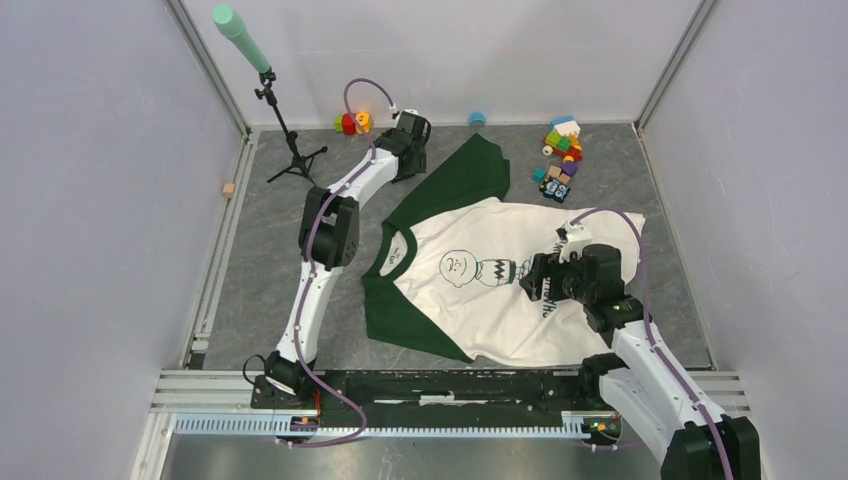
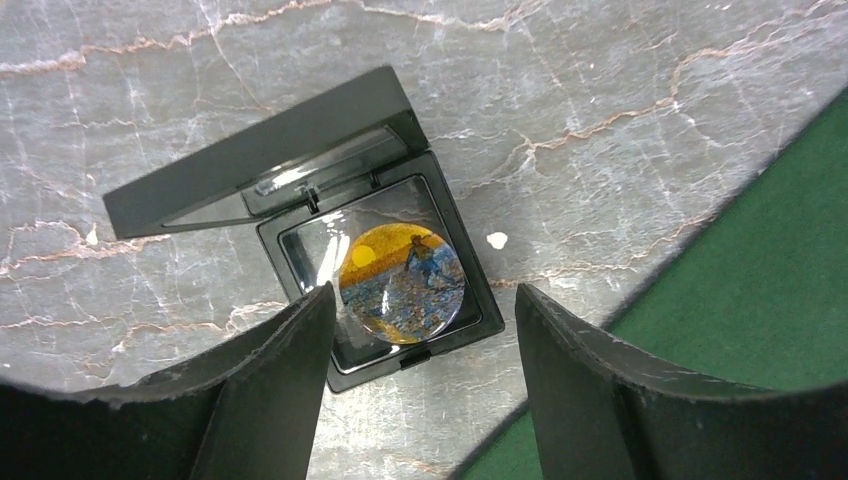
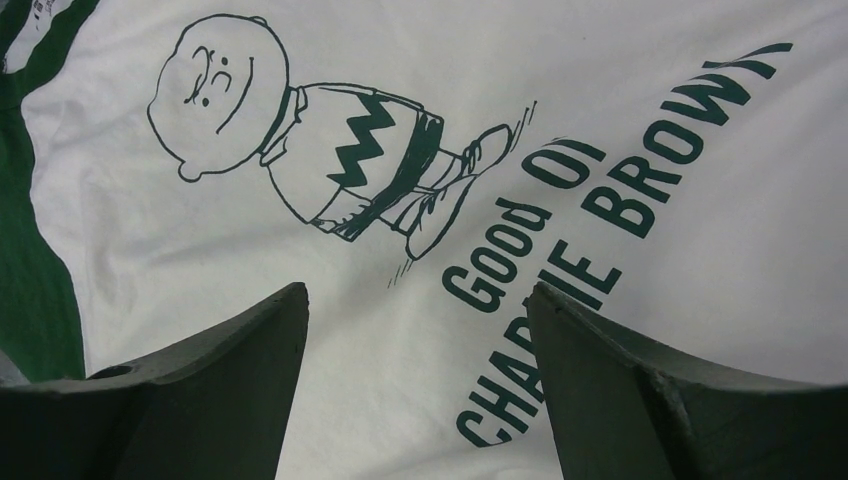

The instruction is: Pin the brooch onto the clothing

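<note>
The brooch [image 2: 403,283] is a round disc with an orange and blue painted picture. It lies in an open small black box [image 2: 300,150] on the marble table. My left gripper [image 2: 422,320] is open just above the box, its fingers either side of the box's near edge, touching nothing. In the top view it [image 1: 412,132] is at the back, beside the T-shirt's green sleeve [image 2: 760,300], and hides the box. The cream T-shirt [image 1: 480,325] lies flat. My right gripper [image 1: 537,275] hovers open and empty over its print [image 3: 330,150].
A tripod with a mint-green tube [image 1: 285,140] stands at the back left. Coloured toy blocks [image 1: 560,155] lie at the back right, more toys [image 1: 350,122] behind the left gripper, and a small wooden cube [image 1: 229,188] at the left wall.
</note>
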